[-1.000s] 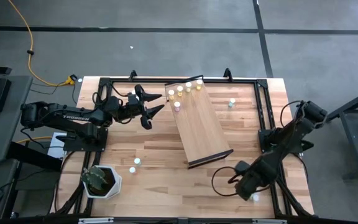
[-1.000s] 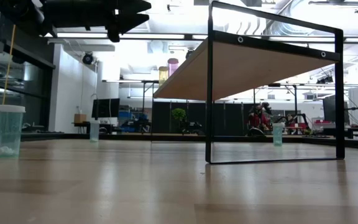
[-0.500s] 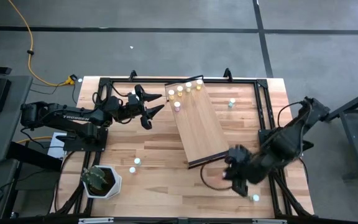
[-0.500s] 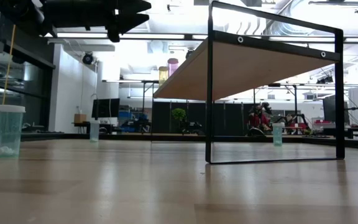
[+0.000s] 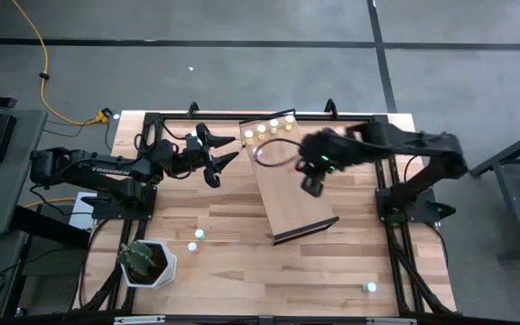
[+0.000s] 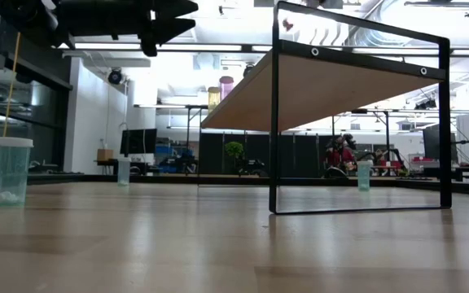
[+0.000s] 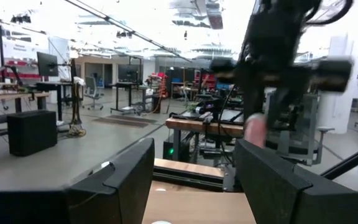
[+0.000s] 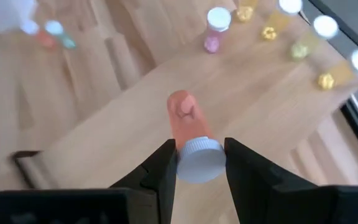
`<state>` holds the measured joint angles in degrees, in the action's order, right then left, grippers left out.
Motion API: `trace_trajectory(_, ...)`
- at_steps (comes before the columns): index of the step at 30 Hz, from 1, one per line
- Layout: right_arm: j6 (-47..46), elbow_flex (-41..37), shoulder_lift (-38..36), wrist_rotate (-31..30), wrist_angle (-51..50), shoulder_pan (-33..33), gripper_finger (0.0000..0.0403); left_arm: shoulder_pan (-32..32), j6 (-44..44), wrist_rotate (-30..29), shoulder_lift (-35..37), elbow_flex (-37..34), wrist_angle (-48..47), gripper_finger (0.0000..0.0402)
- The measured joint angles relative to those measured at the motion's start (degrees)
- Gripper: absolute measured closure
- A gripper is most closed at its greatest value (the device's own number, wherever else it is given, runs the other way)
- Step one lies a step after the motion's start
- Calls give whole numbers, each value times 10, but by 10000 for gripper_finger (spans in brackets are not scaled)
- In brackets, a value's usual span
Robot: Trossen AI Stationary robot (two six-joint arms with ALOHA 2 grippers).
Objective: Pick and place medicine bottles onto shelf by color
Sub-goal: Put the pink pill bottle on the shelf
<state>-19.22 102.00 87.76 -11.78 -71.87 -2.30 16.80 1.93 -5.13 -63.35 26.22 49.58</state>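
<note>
We see butcher-block table (image 5: pixel 233 217) carrying tilted shelf (image 5: pixel 296 194), potted plant (image 5: pixel 146 262), scattered medicine bottles (image 5: pixel 197 234).

The tabletop (image 5: pixel 224 217) is pale butcher-block wood with a soft satin sheen. On it, the shelf (image 5: pixel 301 194) is a smooth light-wood board edged in matt black metal. Above the shelf, the right hand (image 8: pixel 197 163) has matt dark plastic fingers around a translucent pink plastic bottle (image 8: pixel 183 115) with a ribbed white cap.
</note>
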Motion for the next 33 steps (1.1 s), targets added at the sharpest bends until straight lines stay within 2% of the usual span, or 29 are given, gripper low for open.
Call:
trace_trajectory(4,77,0,50,45,29,42,293,-13,4,-7,-2,0,-2,193)
trace_trajectory(8,118,0,86,92,45,53,293,-45,-2,-34,-3,9,-23,223)
trace_trajectory(13,133,0,101,106,65,49,293,-98,-34,-107,-3,50,-122,306)
trace_trajectory(16,141,1,102,118,80,43,293,-124,-53,-142,-6,67,-154,369)
trace_trajectory(18,148,13,102,120,80,37,293,-136,-56,-159,-7,71,-160,393)
trace_trajectory(26,163,61,101,118,118,18,293,-143,-30,-160,-27,76,-163,400)
trace_trajectory(33,162,67,101,108,117,14,293,-144,-26,-123,-103,128,-160,401)
